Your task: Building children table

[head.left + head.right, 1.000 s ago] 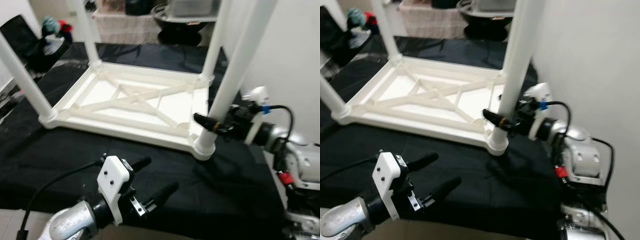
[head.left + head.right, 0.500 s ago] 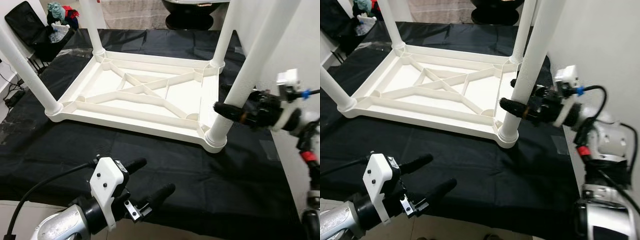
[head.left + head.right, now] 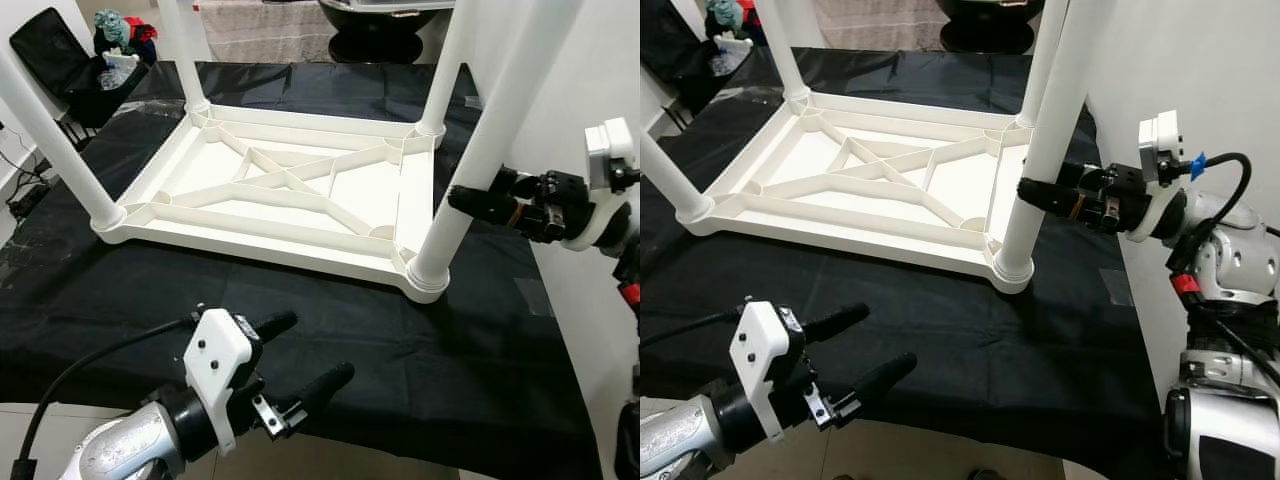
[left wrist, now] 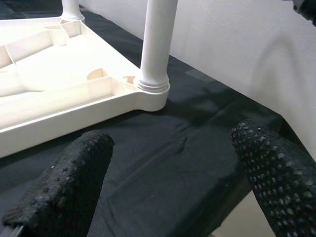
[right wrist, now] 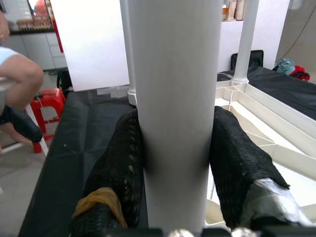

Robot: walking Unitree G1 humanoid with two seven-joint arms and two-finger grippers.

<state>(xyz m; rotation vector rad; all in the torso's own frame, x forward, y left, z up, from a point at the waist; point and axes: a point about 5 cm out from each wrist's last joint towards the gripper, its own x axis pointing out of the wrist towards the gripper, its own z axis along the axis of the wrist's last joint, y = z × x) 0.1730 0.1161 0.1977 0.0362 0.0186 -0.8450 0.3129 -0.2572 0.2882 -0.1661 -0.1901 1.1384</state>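
1. The white children table [image 3: 290, 190] lies upside down on a black cloth [image 3: 480, 340], legs up.
2. The right gripper [image 3: 1040, 193] is closed around the near right leg [image 3: 1040, 150].
3. The left gripper [image 3: 300, 355] hovers over the cloth's near edge, fingers [image 4: 74, 182] spread and holding nothing.

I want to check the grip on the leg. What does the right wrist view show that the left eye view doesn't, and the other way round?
Right wrist view alone: both black fingers pressed against opposite sides of the near table leg, and a person's leg beyond. Left eye view alone: the whole upturned white tabletop on the black cloth, and the left gripper with open jaws hovering over the cloth's near edge. Both: the right gripper on that leg, with other legs standing.
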